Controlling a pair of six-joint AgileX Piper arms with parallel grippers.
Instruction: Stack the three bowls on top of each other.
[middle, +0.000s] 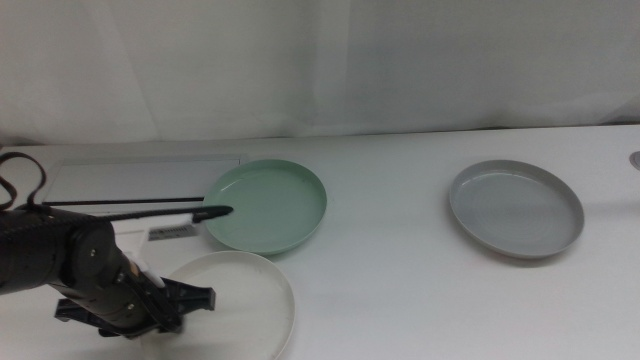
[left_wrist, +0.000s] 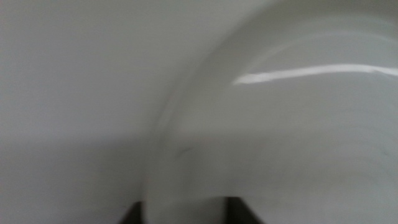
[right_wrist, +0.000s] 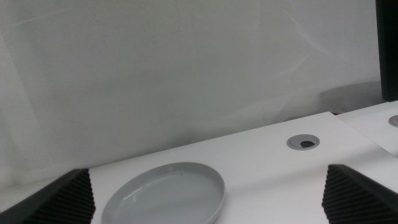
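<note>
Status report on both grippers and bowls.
Left gripper at white bowl rim. Right gripper open, waiting near grey bowl. Green bowl unstacked.

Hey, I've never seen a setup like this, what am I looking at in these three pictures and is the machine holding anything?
This is a two-armed robot at a white table. The wide picture looks down from above; the other two come from cameras on each arm's wrist. Three shallow bowls lie apart: a white bowl nearest, a mint green bowl behind it, a grey bowl to the right. The black left gripper sits at the white bowl's rim, which fills its blurry wrist picture; whether it grips the rim is unclear. The right gripper waits out of the overhead view, jaws wide apart, holding nothing, facing the grey bowl.
</note>
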